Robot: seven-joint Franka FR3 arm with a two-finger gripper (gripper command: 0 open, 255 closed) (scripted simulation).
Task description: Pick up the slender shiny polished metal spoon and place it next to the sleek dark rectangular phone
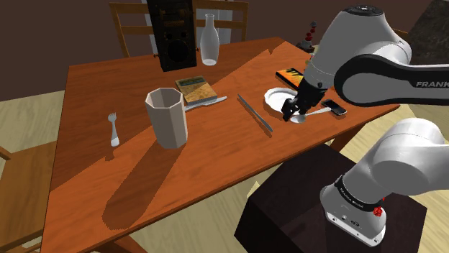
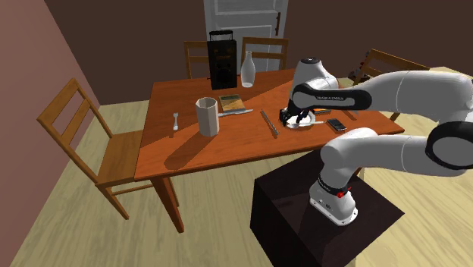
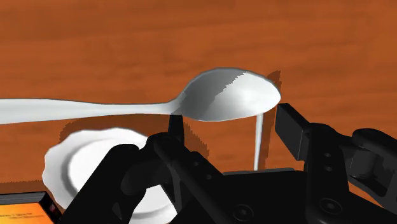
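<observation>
A shiny grey spoon is held up off the wooden table, its handle reaching toward the dark rectangular phone near the table's edge. My black gripper holds the spoon by its bowl. Up close, the spoon is raised and its bowl sits between the two fingertips. The gripper's fingers stand apart, clasping the bowl at its tip and neck. From the second exterior view, the gripper is holding the spoon, a little way from the phone.
A white plate sits right beside the gripper, with an orange book behind it. Further off stand a white cup, a fork, a long knife, a glass bottle and a black box. Chairs surround the table.
</observation>
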